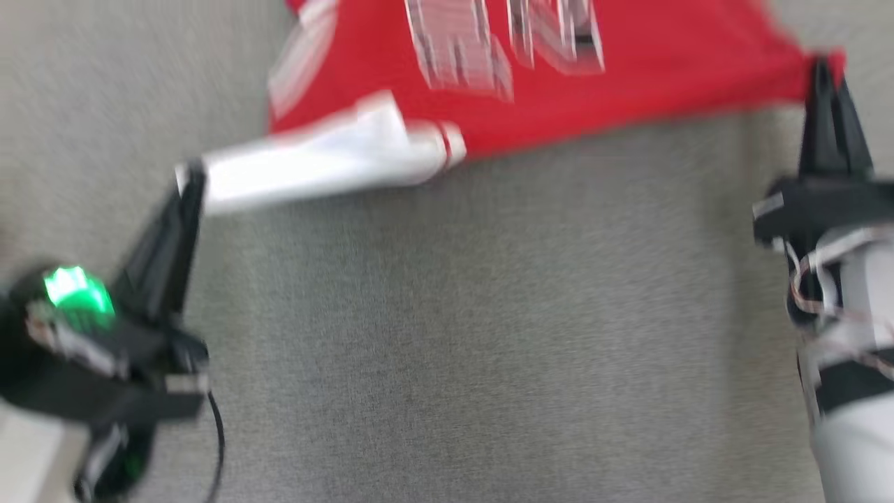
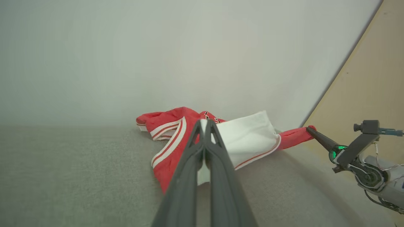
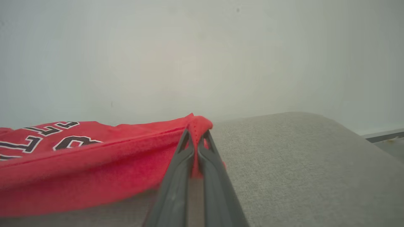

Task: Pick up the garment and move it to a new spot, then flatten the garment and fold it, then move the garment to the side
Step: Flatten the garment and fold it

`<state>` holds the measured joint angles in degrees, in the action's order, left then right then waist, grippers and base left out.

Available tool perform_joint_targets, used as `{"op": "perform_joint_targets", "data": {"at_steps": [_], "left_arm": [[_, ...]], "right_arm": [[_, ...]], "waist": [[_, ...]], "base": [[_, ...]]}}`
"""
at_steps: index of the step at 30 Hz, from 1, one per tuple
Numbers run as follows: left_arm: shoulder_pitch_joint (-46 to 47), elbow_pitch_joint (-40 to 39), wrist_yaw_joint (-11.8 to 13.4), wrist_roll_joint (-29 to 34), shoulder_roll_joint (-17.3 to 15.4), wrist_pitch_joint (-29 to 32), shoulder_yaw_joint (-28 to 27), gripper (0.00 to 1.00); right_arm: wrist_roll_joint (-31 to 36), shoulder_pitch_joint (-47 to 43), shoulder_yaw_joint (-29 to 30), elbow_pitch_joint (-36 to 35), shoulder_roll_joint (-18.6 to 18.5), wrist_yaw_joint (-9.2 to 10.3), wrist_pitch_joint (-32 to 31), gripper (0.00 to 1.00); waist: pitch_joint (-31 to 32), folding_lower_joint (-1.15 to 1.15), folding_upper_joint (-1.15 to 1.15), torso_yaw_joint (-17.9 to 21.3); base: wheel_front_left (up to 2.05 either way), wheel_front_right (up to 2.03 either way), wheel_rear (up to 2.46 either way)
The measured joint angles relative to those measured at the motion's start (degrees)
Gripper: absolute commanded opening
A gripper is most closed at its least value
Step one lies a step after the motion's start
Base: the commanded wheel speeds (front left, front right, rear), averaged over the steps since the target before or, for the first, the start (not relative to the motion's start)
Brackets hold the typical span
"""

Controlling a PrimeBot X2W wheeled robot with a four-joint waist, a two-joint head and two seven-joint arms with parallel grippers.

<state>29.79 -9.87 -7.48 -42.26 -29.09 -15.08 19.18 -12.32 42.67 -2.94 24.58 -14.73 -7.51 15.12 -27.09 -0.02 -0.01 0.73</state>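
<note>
Left tool [image 1: 188, 176] pinches the white sleeve [image 1: 314, 164] of the red shirt [image 1: 628, 91] in the head view, right tool [image 1: 824, 70] its corner, over the grey table [image 1: 454, 335]. Left wrist: closed on white cloth. Right wrist: red hem clamped.

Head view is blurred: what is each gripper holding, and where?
The red-and-white fabric jersey: left gripper pinches the edge of its white section, right gripper its red corner.
</note>
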Motion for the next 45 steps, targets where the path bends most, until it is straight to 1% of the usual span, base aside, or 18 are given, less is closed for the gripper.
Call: {"op": "perform_joint_targets", "data": {"at_steps": [2,7,9,16,20,22,24,27,30,34,40,45], "left_arm": [[-4.97,-1.47,0.02,-0.98,0.46,-0.01,-0.54,0.0],[-15.78,-4.05,0.6,-1.01,0.71,0.0,0.44,0.0],[-19.29,-5.02,1.59,-0.74,0.83,-0.01,0.77,0.0],[-28.52,-8.96,5.65,3.47,1.59,-0.01,3.34,0.0],[-32.23,-10.53,7.09,5.02,1.75,0.23,5.22,0.0],[-33.23,-10.78,7.42,5.1,1.92,0.33,5.71,0.0],[-33.36,-10.71,7.57,5.39,2.01,0.51,6.23,0.0],[-32.71,-9.55,7.1,6.55,1.93,1.41,7.54,0.0],[-29.69,-7.73,6.62,7.64,2.4,1.72,8.23,0.0],[-24.88,-4.11,5.47,8.73,3.97,1.41,8.56,0.0],[-16.03,2.44,3.45,10.99,6.2,0.69,8.4,0.0],[-8.48,7.2,2.04,14.97,7.06,0.31,8.23,0.0]], "right_arm": [[-0.34,-3.7,0.15,-2.08,-0.59,0.0,0.01,0.0],[-0.32,-13.19,0.03,-5.46,-1.75,0.0,0.01,0.0],[-0.35,-16.52,0.19,-6.72,-2.1,-0.01,0.0,0.0],[-0.44,-27.31,2.42,-10.47,-3.36,-0.01,0.01,0.0],[-0.51,-32.82,3.21,-12.1,-3.55,-0.01,0.01,0.0],[0.12,-34.95,3.23,-12.88,-3.47,-0.01,0.0,0.0],[0.55,-36.37,3.23,-13.04,-3.3,-0.01,0.01,0.0],[1.59,-36.93,2.9,-12.4,-3.23,-0.01,0.01,0.0],[2.71,-36.21,2.42,-10.94,-3.04,-0.01,0.01,0.0],[3.65,-32.96,2.03,-7.47,-2.54,-0.01,0.01,0.0],[4.8,-26.52,1.44,-1.05,-0.71,-0.01,0.01,0.0],[5.83,-21.58,1.96,2.04,0.4,-0.01,0.01,0.0]], "waist": [[2.72,-0.01,0.0,0.31],[9.16,0.0,0.0,1.03],[11.6,-0.01,-0.01,1.27],[19.01,0.0,-0.01,1.64],[22.35,0.01,0.0,1.51],[23.69,0.0,0.0,1.45],[24.75,0.0,0.0,1.48],[25.37,0.0,0.0,1.85],[24.73,0.02,0.0,2.17],[22.69,0.02,0.01,2.69],[18.71,0.03,0.02,3.45],[15.2,0.04,0.02,3.86]], "base": [[0.0,0.0,0.0],[0.0,0.0,0.0],[0.0,0.0,0.0],[0.0,0.0,0.0],[0.0,0.0,0.0],[0.0,0.0,0.0],[0.0,0.0,0.0],[0.0,0.0,0.0],[0.0,0.0,0.0],[0.0,0.0,0.0],[0.0,0.0,0.0],[0.0,0.0,0.0]]}}
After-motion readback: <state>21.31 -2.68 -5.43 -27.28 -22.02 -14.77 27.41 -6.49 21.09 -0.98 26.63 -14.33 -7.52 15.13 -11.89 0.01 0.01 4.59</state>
